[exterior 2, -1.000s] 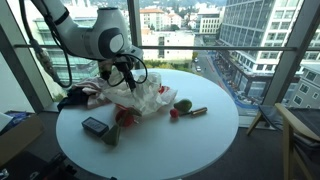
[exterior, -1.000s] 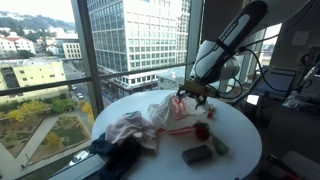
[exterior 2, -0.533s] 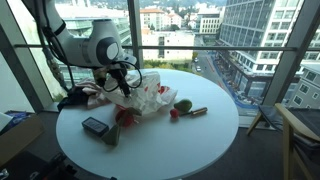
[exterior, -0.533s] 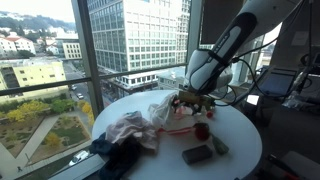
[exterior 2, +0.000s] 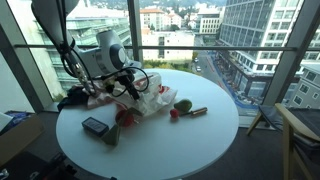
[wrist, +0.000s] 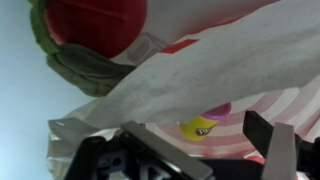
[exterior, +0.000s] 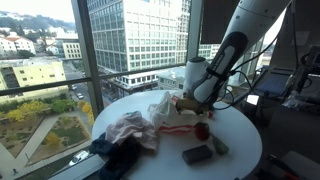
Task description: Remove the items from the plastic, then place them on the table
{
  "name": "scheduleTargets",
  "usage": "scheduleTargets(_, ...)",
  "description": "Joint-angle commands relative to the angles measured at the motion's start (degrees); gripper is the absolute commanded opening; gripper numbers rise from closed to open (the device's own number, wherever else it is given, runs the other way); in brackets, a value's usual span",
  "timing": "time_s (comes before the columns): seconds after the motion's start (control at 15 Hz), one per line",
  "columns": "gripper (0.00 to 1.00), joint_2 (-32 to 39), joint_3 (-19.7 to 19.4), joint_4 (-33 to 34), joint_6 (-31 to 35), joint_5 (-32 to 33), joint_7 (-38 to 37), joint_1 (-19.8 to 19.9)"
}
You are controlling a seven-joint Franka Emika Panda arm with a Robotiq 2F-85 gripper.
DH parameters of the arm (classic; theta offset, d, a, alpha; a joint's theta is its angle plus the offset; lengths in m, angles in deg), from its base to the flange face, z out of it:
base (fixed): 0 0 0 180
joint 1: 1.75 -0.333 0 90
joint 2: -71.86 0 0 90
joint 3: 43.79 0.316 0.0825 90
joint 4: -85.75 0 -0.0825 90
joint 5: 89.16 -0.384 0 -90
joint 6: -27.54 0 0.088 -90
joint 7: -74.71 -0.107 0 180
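Note:
A white plastic bag with red stripes [exterior: 168, 112] lies on the round white table [exterior: 240, 125]; it also shows in the other exterior view [exterior 2: 148, 98]. My gripper [exterior: 190, 104] is low at the bag's mouth, also seen in the other exterior view [exterior 2: 128, 88]. In the wrist view my gripper [wrist: 215, 150] is open, its fingers either side of a small yellow tub with a purple lid [wrist: 205, 122] lying inside the bag [wrist: 230, 60]. A red and green item [wrist: 90, 30] lies beyond the bag.
On the table lie a red item [exterior: 201, 130], a green item [exterior: 218, 146], a dark flat box [exterior: 196, 155], an avocado [exterior 2: 183, 105], a brown stick [exterior 2: 198, 111] and a red ball. Pink and dark cloths [exterior: 125, 135] hang over the table's edge by the window.
The arm has come down and the gripper has sunk to the mouth of the bag. The items on the table have not moved.

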Motion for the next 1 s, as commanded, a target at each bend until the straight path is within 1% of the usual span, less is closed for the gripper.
scheduleTargets(0.0, 1.0, 2.46, -0.26, 3.0, -0.34, 0.22, -3.14, -2.25)
scheduleTargets(0.07, 1.0, 3.0, 0.02, 3.48, -0.45, 0.09, -3.33, -2.52)
scheduleTargets(0.2, 1.0, 4.8, -1.23, 4.76, -0.72, 1.2, -4.49, -4.28)
scheduleTargets(0.4, 1.0, 6.79, -2.0, 6.06, -1.22, 0.97, -5.01, -5.15)
scheduleTargets(0.53, 1.0, 8.16, -3.63, 6.99, -1.56, 1.59, -5.62, -6.46)
scheduleTargets(0.67, 1.0, 8.71, -4.33, 7.43, -1.89, 1.29, -5.58, -6.93)
scheduleTargets(0.93, 1.0, 9.75, -7.97, 8.87, -1.95, 2.15, -7.01, -9.64)
